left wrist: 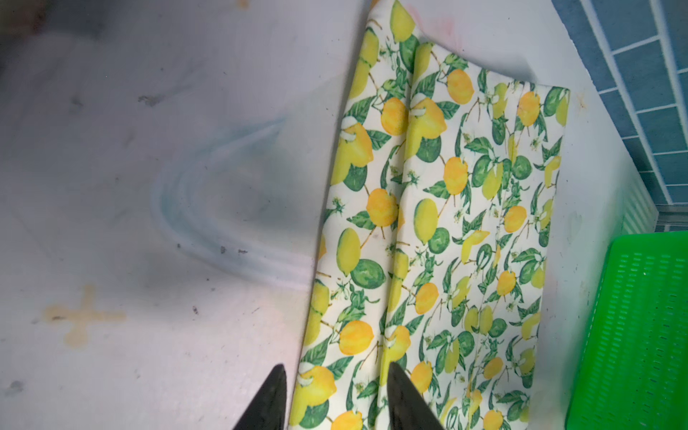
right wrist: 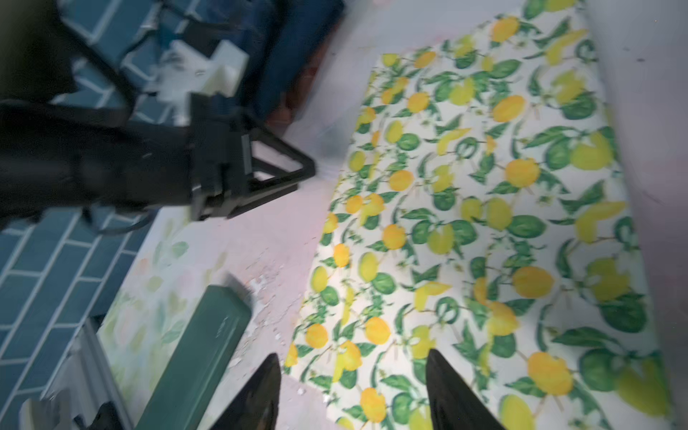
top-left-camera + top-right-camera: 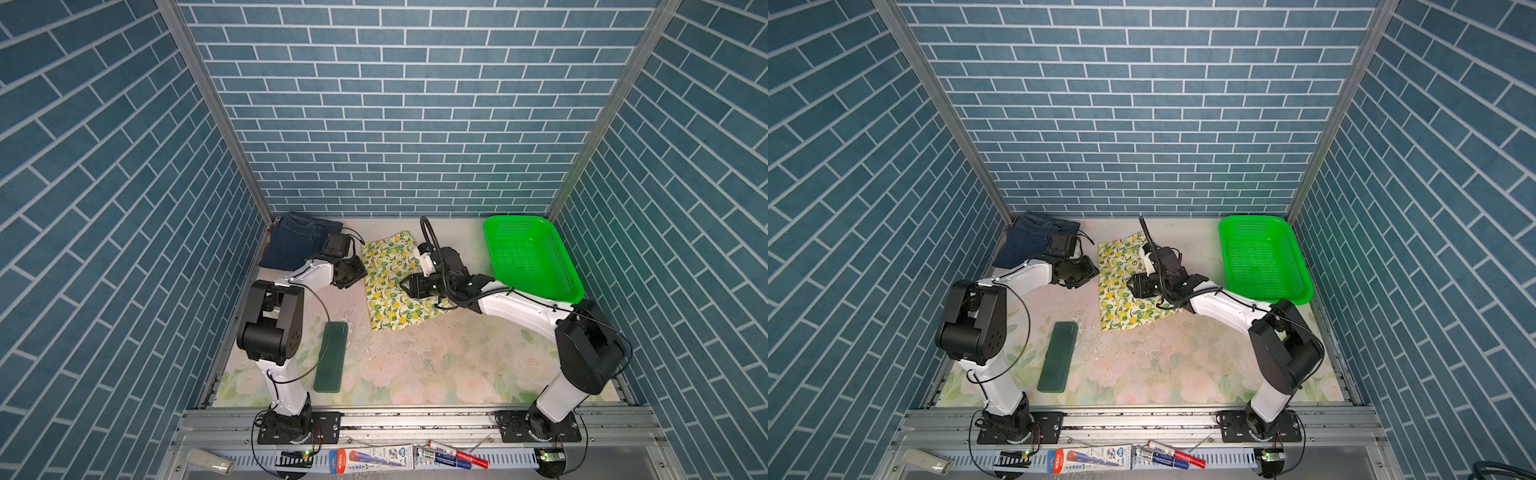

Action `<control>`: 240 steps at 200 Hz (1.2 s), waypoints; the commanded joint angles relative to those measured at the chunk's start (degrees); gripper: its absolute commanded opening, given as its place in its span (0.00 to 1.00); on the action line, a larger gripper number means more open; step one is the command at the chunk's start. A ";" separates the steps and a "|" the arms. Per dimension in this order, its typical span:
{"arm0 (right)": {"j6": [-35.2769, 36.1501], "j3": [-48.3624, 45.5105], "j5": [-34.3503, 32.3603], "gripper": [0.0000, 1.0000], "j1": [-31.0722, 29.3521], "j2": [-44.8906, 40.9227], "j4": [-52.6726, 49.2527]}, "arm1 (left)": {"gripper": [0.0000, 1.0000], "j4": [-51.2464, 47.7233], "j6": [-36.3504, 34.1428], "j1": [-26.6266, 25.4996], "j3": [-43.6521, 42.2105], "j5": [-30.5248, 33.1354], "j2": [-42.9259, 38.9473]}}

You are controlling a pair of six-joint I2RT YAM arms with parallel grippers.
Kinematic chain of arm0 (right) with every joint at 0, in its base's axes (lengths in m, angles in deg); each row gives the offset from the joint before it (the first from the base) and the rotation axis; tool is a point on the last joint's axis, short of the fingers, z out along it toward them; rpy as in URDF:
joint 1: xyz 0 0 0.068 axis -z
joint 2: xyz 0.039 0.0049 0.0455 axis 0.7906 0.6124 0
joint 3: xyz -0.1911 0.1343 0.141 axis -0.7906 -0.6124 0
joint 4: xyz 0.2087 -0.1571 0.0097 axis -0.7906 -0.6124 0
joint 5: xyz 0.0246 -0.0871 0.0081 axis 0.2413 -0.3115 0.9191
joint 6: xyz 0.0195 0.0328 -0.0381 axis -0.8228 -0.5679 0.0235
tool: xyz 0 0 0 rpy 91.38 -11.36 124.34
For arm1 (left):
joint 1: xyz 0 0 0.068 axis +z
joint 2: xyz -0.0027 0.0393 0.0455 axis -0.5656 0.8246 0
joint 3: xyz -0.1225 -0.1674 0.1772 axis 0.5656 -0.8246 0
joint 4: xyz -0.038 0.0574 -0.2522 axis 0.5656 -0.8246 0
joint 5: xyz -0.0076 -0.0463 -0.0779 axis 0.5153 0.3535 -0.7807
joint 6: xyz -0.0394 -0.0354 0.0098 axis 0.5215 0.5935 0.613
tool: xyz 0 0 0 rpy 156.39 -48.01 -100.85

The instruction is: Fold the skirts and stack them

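Lemon skirt (image 3: 384, 266) near the table's (image 3: 415, 365) far edge: left gripper (image 1: 335, 376) and right gripper (image 2: 353, 355), both gaping empty, should pinch matching corners.

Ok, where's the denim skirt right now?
In both top views the denim skirt lies in the far left corner of the table, to the left of the lemon-print skirt.

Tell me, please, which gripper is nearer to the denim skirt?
Left. The left gripper is just beside the denim skirt, between it and the lemon-print skirt. The right gripper is over the lemon-print skirt, farther from the denim.
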 commanded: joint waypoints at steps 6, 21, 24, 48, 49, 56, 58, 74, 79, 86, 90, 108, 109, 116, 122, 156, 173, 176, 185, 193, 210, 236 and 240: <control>-1.94 7.92 -4.55 0.62 2.64 7.22 -9.18 | 0.45 -1.73 -1.03 -2.89 -0.26 1.18 1.48; -1.91 11.13 -4.55 0.61 3.94 10.49 -11.26 | 0.43 -2.46 -1.80 -4.03 -0.98 2.34 1.82; -1.76 11.46 -5.58 0.61 4.16 10.94 -11.45 | 0.43 -2.47 -1.85 -4.13 -1.31 2.45 1.88; -0.09 14.25 -7.82 0.59 5.25 14.53 -13.20 | 0.37 -1.66 -1.68 -4.53 -4.12 2.55 1.76; -0.07 14.37 -7.90 0.59 5.28 14.64 -13.19 | 0.37 -1.67 -1.72 -4.56 -4.17 2.56 1.75; 0.05 14.81 -8.08 0.58 5.62 15.62 -13.42 | 0.35 -1.74 -1.89 -4.83 -4.60 2.74 1.75; 0.05 14.93 -7.96 0.57 5.71 15.87 -13.42 | 0.35 -1.76 -1.91 -4.89 -4.71 2.81 1.78; -0.04 15.25 -7.50 0.54 6.47 17.57 -12.73 | 0.25 -1.63 -1.96 -5.73 -5.52 3.05 2.08; -0.04 15.27 -7.66 0.54 6.61 17.98 -12.44 | 0.22 -1.59 -2.03 -6.09 -5.66 3.11 2.19; 0.18 15.48 -8.09 0.52 6.75 18.67 -12.06 | 0.16 -1.82 -2.13 -6.72 -5.66 3.17 2.51; 0.29 15.73 -8.34 0.51 6.79 18.97 -12.07 | 0.14 -2.08 -2.17 -7.07 -5.63 3.27 2.70; 0.87 16.88 -8.63 0.48 7.30 20.57 -11.92 | 0.01 -2.55 -2.19 -8.33 -5.92 3.37 3.13; 0.90 16.92 -8.61 0.48 7.35 20.65 -11.90 | 0.00 -2.55 -2.20 -8.34 -5.95 3.36 3.15; 1.00 17.45 -8.57 0.46 7.67 21.41 -11.73 | 0.00 -2.55 -1.96 -8.98 -6.27 3.40 3.09; 1.09 18.00 -8.34 0.45 8.02 21.96 -11.46 | 0.00 -2.62 -1.82 -9.62 -6.48 3.57 3.08; 2.89 22.25 -5.88 0.43 10.49 25.87 -10.92 | 0.00 -1.71 0.99 -14.67 -8.35 4.41 2.81; 3.52 23.38 -5.25 0.43 11.91 26.00 -8.83 | 0.00 -0.61 2.96 -17.44 -9.55 4.77 2.80; 3.56 23.86 -3.96 0.43 12.24 26.00 -8.72 | 0.00 -0.36 3.43 -17.87 -9.77 4.83 2.85; 3.94 25.39 -2.46 0.44 13.11 28.01 -8.61 | 0.00 0.95 4.90 -19.24 -10.38 4.68 3.17; 4.23 26.92 -1.77 0.45 13.90 28.12 -8.95 | 0.00 2.50 6.38 -20.23 -10.87 4.13 3.68; 4.83 28.56 -2.33 0.48 15.28 25.92 -10.25 | 0.00 5.38 9.37 -21.94 -11.08 2.72 5.34; 6.02 25.60 -4.33 0.51 17.37 17.11 -12.50 | 0.00 8.92 13.64 -24.26 -10.07 1.72 7.73; 6.07 24.58 -4.44 0.51 17.63 15.59 -12.64 | 0.00 9.54 14.31 -24.57 -9.96 1.55 8.05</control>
